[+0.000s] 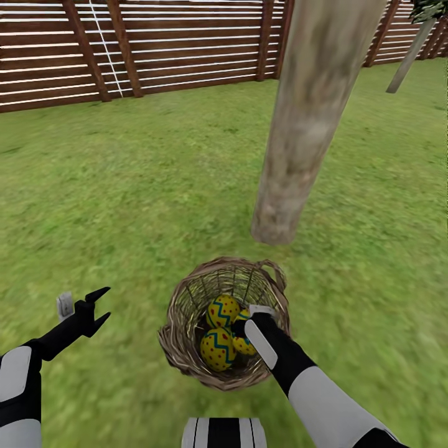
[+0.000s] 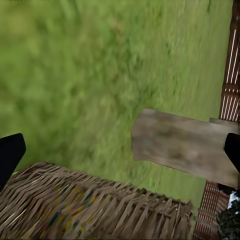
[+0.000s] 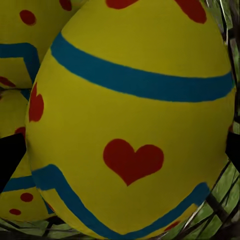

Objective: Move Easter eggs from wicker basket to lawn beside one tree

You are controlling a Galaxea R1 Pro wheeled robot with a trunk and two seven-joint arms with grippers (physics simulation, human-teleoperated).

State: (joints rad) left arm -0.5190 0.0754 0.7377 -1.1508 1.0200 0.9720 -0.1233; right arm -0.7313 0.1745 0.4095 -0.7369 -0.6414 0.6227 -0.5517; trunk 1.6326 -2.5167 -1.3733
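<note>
The wicker basket point(image 1: 186, 348) stands on the lawn point(image 1: 124, 205) just in front of the thick grey-brown tree point(image 1: 298, 137). Three yellow eggs lie inside it: one at the back point(image 1: 223, 309), one at the front point(image 1: 216, 350), and a third point(image 1: 247, 344) partly hidden by my right arm. My right gripper point(image 1: 239, 326) reaches down into the basket. In the right wrist view its open fingers point(image 3: 9, 160) flank one large egg point(image 3: 135, 120), with the other eggs point(image 3: 20, 55) behind. My left gripper point(image 1: 104, 303) hovers open over grass left of the basket, holding nothing.
A brown slat fence point(image 1: 155, 50) closes the garden at the back. A thin slanted trunk point(image 1: 407, 59) stands far right. In the left wrist view the basket wall point(image 2: 75, 210), the tree's base point(image 2: 185, 145) and the fence point(image 2: 230, 75) show beyond the open left gripper point(image 2: 120, 152).
</note>
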